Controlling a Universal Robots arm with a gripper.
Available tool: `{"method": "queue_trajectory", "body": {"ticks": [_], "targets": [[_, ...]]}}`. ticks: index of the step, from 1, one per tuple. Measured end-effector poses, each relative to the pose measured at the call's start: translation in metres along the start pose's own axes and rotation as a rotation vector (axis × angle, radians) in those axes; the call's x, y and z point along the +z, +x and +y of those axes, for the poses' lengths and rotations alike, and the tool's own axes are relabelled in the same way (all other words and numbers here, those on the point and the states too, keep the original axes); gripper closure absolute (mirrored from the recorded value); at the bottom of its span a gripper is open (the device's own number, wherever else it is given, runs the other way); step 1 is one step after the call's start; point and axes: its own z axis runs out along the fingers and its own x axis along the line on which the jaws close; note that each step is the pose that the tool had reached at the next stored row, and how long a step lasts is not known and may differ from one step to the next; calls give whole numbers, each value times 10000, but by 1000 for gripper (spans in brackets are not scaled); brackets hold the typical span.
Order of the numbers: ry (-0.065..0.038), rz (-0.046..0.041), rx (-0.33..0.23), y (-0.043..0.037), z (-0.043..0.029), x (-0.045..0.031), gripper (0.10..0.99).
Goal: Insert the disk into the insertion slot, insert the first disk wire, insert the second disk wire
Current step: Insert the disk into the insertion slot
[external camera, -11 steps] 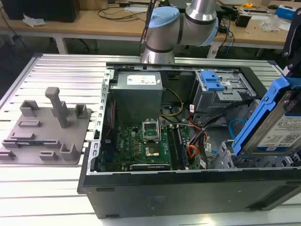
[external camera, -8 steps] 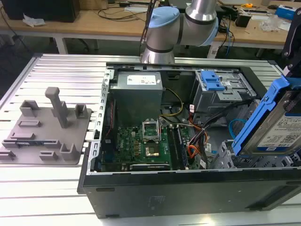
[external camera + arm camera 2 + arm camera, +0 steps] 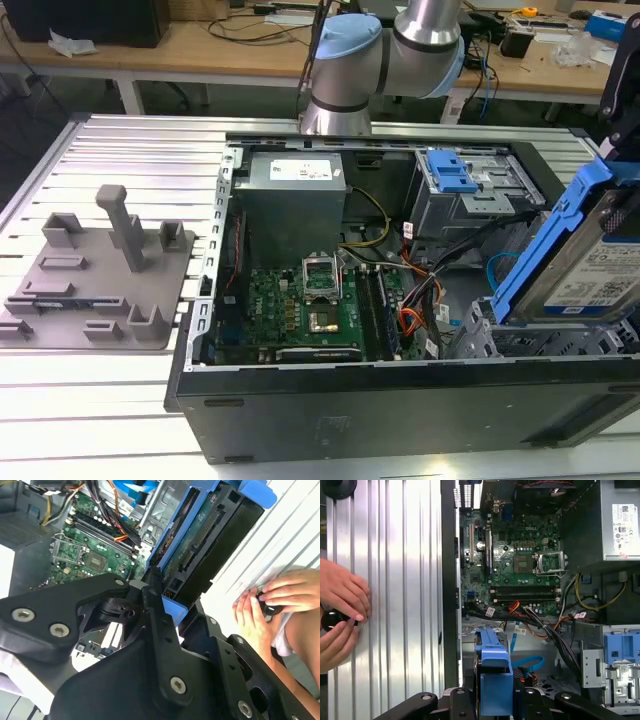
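My gripper (image 3: 162,597) is shut on the disk (image 3: 200,545), a silver drive in a bright blue carrier. In the exterior view the disk (image 3: 590,265) hangs tilted, label outward, over the case's corner at the exterior view's right, with the gripper (image 3: 625,205) on its upper edge. Just below it lies the insertion slot (image 3: 480,335), a grey perforated cage; the disk is above it, not inside. The first disk wire (image 3: 530,662), a light-blue flat cable, loops beside the carrier (image 3: 495,680) and shows too as an arc (image 3: 500,265). I cannot pick out the second disk wire in the tangle of wires (image 3: 547,627).
The open computer case (image 3: 300,420) lies on a ribbed metal table (image 3: 120,400). A taller bay carries a blue latch (image 3: 450,170). An orange cable (image 3: 412,322) runs by the motherboard (image 3: 310,310). A person's hands (image 3: 340,610) hold a small black object beside the case. A grey fixture (image 3: 100,270) sits on the exterior view's left.
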Motion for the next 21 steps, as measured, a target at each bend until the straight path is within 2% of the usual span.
{"method": "queue_trajectory", "body": {"ticks": [1,2,7,10,12,18,21], "targets": [[-4,-219,-8,2,0,0,722],[-4,-235,-9,2,0,0,722],[1,-236,-10,2,0,1,722],[105,-239,-16,2,0,3,722],[124,-240,-17,2,0,5,722],[124,-240,-16,2,-1,6,722],[111,-240,-17,-5,-26,7,722]]}}
